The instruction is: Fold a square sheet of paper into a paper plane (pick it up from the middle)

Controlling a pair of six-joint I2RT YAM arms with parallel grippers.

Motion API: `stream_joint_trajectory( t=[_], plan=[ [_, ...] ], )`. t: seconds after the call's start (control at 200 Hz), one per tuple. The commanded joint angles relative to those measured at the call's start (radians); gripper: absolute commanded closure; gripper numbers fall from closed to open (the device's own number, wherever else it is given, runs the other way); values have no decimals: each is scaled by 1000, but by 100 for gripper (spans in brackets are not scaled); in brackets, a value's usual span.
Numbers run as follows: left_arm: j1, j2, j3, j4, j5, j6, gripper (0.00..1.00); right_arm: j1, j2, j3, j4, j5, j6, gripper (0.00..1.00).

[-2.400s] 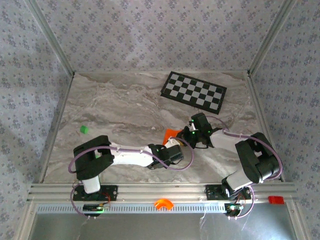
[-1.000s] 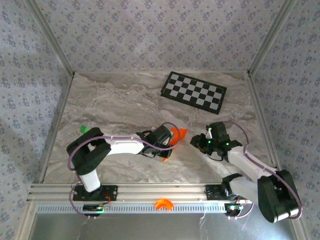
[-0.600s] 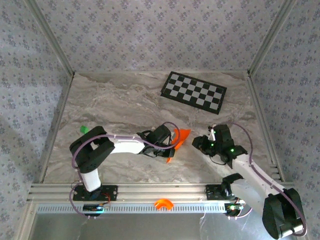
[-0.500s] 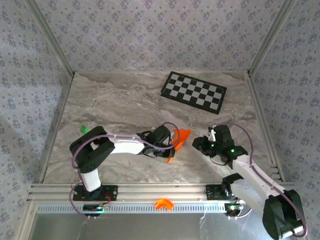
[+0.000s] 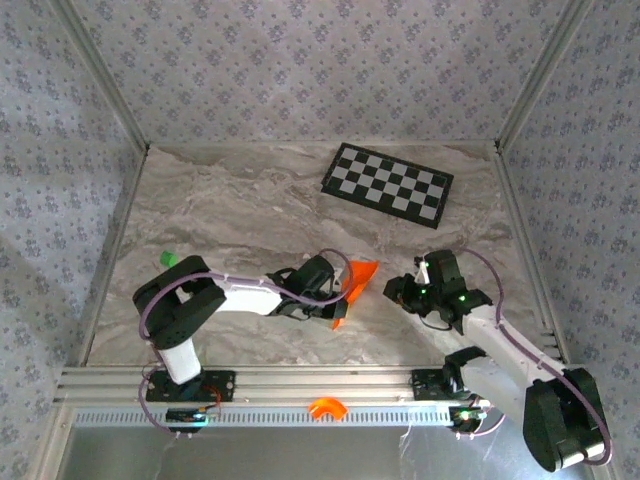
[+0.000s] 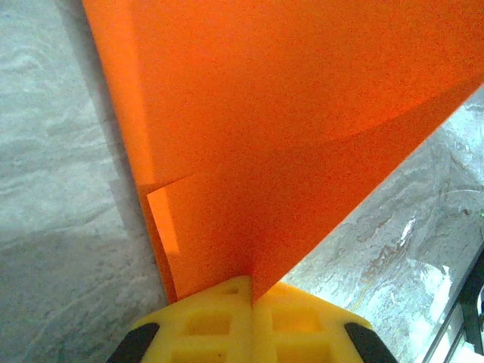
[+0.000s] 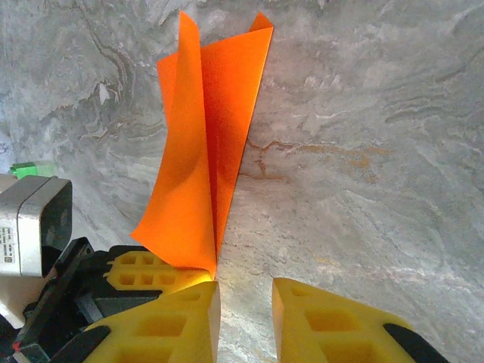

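Right hand (image 7: pixel 244 296) back (paper (image 7: pixel 204 151) base hidden)

The square sheet of paper (image 7: pixel 200 166) is thin, matt orange paper (duller than the counter), smooth between crisp creases. The yellow jaws of the left gripper (image 6: pixel 252 291) and the right gripper (image 7: pixel 246 302) look like matt moulded plastic with square recesses. The counter (image 5: pixel 230 210) has a smooth, faintly shiny, marble-patterned finish. The checkerboard (image 5: pixel 387 181) is flat and matt. The rail (image 5: pixel 300 382) across the counter from it is ribbed bare metal.
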Motion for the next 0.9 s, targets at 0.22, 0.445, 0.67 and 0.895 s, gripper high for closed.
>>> stream_joint_trajectory(
  t=[0.22,0.445,0.67,0.895],
  plan=[
    [0,-17,-45,-23,25,-24,100,-1,6,38,-8,-26,-17,74],
    [-1,-20,-51,-8,29,-30,100,-3,12,41,-7,-26,-25,74],
    [0,-20,-57,4,34,-41,100,-7,22,51,-4,-28,-29,74],
    [0,-29,-69,14,39,-46,100,-9,48,60,16,-40,-31,74]
  ],
)
